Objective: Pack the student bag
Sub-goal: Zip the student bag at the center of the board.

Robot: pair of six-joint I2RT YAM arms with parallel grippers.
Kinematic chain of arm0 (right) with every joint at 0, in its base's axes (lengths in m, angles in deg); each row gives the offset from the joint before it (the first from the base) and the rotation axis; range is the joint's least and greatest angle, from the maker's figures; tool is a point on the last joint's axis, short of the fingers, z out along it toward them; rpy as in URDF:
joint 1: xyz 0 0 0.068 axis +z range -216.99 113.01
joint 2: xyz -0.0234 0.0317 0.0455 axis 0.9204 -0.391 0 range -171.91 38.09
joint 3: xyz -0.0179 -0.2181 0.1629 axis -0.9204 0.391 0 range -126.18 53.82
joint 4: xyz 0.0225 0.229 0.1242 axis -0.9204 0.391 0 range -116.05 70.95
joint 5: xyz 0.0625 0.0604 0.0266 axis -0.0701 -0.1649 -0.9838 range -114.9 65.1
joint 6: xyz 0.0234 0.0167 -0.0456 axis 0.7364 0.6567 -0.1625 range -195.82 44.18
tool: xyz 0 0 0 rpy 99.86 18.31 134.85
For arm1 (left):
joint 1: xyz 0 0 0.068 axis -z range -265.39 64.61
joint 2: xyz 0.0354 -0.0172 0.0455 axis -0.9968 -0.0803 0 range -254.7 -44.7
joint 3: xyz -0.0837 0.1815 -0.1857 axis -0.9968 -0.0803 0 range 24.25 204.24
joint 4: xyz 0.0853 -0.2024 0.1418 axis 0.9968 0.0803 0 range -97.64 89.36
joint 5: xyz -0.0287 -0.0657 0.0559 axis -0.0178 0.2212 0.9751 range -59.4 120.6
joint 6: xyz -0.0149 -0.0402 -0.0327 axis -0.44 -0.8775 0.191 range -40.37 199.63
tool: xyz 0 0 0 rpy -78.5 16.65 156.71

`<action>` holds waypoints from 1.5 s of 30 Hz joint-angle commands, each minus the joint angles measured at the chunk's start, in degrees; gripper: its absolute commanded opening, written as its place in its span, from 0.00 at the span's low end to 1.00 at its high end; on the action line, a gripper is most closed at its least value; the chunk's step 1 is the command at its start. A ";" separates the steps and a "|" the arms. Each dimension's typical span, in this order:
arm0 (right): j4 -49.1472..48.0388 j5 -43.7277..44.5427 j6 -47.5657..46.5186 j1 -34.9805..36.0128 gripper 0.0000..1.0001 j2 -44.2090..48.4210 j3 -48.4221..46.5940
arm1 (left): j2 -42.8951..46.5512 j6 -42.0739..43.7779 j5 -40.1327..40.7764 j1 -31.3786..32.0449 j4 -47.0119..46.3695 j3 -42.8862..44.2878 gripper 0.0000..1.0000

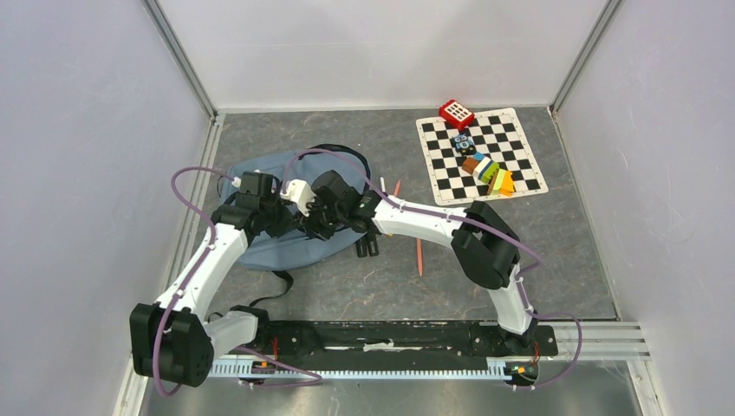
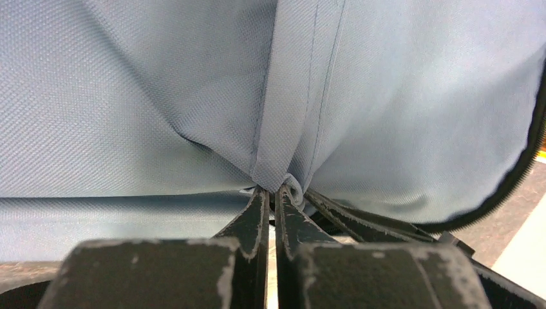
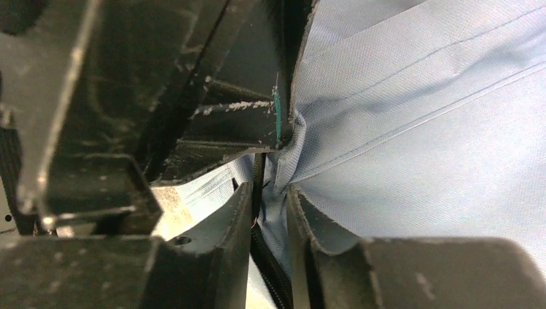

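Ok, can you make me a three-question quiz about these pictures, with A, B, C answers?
1. What colour is the student bag? A red; B blue-grey; C green.
2. Where is the checkered mat? A far right of the table; B on the bag; C near left edge.
3. What is the left gripper doing? A open in the air; B pinching bag fabric; C holding a cup.
Answers: 1 B, its cloth looks blue-grey. 2 A, the top view shows it far right. 3 B, it is shut on a fold of fabric.
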 commanded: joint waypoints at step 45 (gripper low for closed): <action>-7.95 -5.49 17.25 -4.01 0.39 8.73 2.17 | 0.15 -1.61 -5.00 0.73 -0.10 5.33 0.02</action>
